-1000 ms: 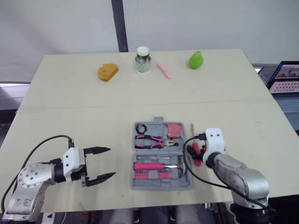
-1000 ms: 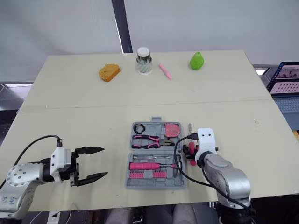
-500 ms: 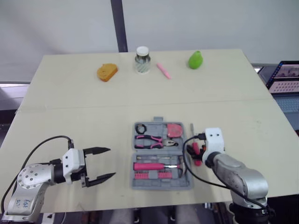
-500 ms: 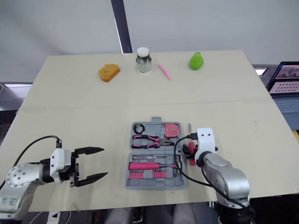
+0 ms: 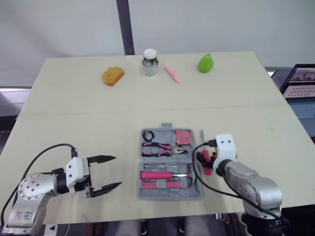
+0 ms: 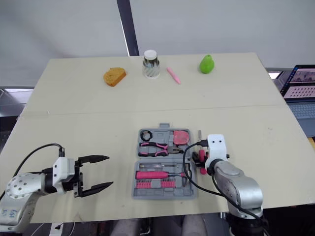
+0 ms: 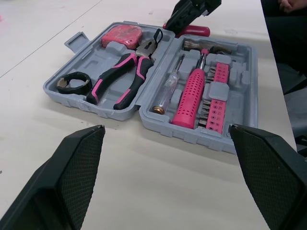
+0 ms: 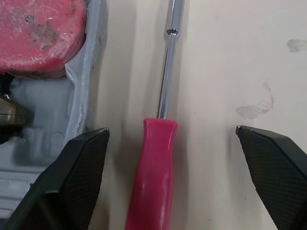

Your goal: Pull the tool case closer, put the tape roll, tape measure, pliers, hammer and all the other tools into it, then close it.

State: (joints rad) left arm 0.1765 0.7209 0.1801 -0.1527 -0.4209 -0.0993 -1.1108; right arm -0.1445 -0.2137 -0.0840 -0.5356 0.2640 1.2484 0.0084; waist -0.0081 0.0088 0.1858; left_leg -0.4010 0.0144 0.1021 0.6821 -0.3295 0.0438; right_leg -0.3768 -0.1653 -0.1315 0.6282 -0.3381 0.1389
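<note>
The grey tool case (image 5: 147,191) lies open near the table's front edge, in front of me. In it sit a black tape roll (image 7: 73,82), a pink tape measure (image 7: 120,36), pink-and-black pliers (image 7: 120,79), a pink-handled tool (image 7: 191,98) and pink bits (image 7: 216,100). A red-handled screwdriver (image 8: 152,172) lies on the table just right of the case, its shaft (image 8: 170,62) pointing away. My right gripper (image 8: 171,130) is open, low over it, one finger on each side of the handle. My left gripper (image 5: 111,172) is open and empty, left of the case.
Along the table's far edge stand an orange sponge-like piece (image 5: 112,75), a small jar with a white lid (image 5: 150,63), a pink marker (image 5: 173,74) and a green pear-shaped object (image 5: 205,63). A laptop (image 5: 300,81) sits beyond the right edge.
</note>
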